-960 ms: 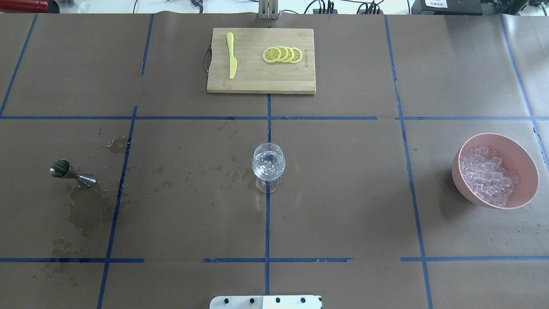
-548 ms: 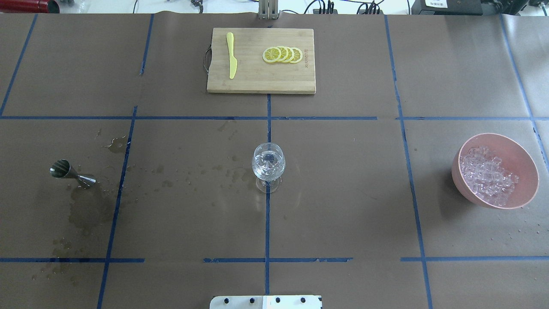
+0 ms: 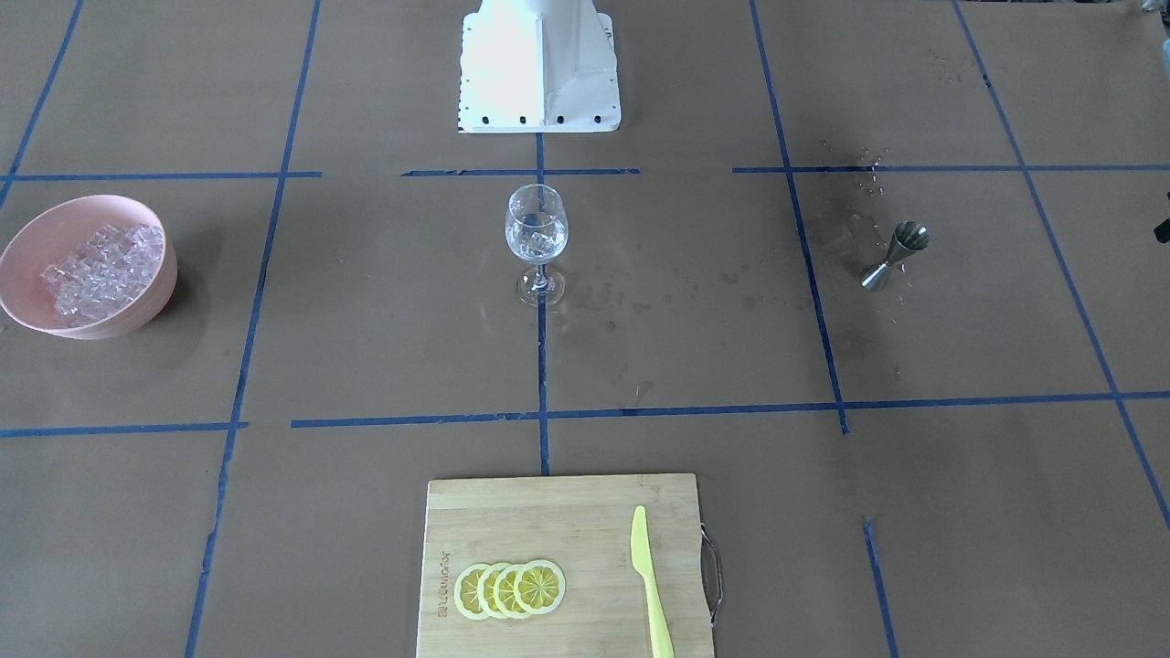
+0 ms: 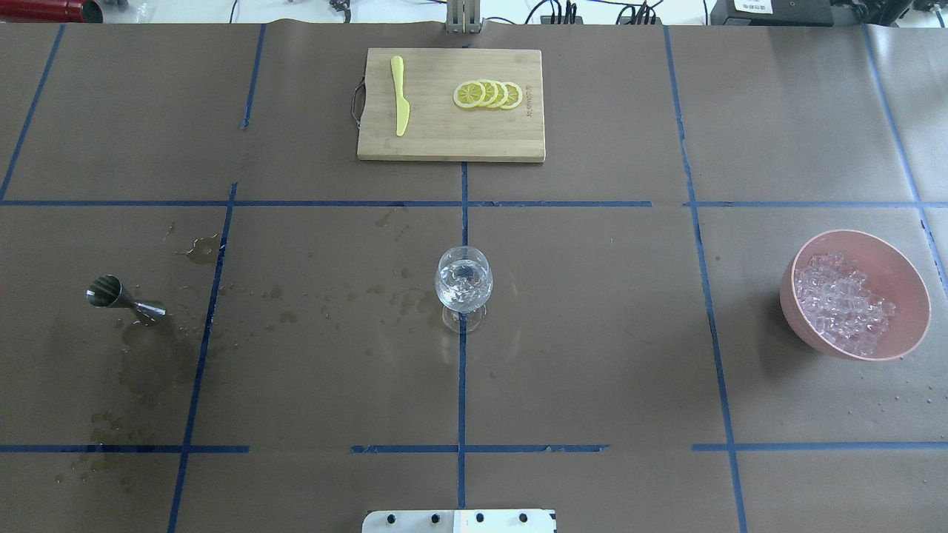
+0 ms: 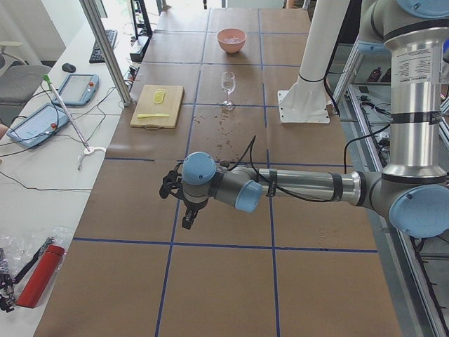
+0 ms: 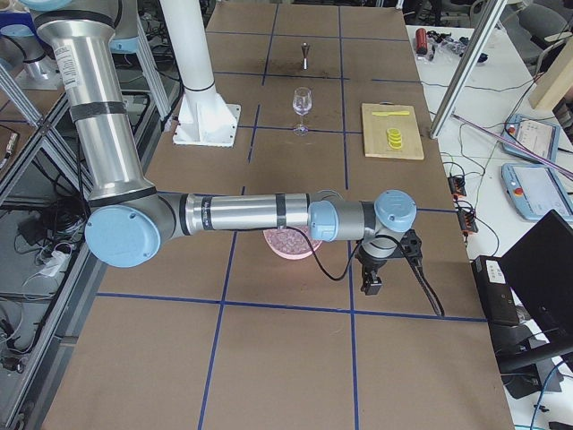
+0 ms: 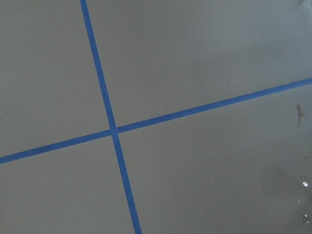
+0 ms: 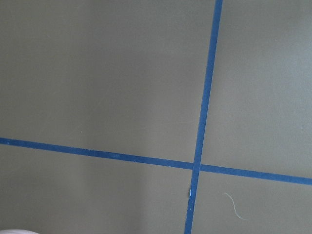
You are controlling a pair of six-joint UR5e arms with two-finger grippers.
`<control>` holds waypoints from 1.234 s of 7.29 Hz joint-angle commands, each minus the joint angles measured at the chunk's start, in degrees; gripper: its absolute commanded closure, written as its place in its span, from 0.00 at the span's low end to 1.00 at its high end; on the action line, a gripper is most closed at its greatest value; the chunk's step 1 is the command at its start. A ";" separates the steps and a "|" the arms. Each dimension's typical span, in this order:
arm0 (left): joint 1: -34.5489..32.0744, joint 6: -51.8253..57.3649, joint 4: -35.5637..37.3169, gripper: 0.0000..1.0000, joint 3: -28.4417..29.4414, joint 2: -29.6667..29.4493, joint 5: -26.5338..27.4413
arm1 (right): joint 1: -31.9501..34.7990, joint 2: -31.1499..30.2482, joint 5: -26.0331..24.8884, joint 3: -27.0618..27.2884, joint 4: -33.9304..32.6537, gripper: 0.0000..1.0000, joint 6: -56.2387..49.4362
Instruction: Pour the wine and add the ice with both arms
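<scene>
Both hung over opposite ends of the table [image 4: 592, 355]: the left gripper [image 5: 188, 222] and right gripper [image 6: 372, 287] carried nothing visible, their opening impossible to tell. Ice [image 4: 840, 307] lay in the bowl [image 4: 909, 285], nearer the right gripper; the glass [image 4: 464, 285] stood upright midway between them.

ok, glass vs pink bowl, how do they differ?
The glass is clear and stemmed; the bowl is pink and opaque. The glass stands mid-table on a tape line; the bowl sits on the robot's right. The bowl holds far more ice. Both stand upright, holding ice.
</scene>
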 commanded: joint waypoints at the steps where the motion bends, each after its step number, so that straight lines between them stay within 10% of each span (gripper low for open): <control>1: -0.20 0.20 -6.67 0.00 -0.75 2.80 0.43 | -0.25 -0.17 -0.03 -0.17 0.39 0.00 -0.02; 9: -0.37 0.29 -6.52 0.00 -4.27 5.18 -0.18 | 0.01 3.79 0.67 -8.87 3.10 0.00 0.16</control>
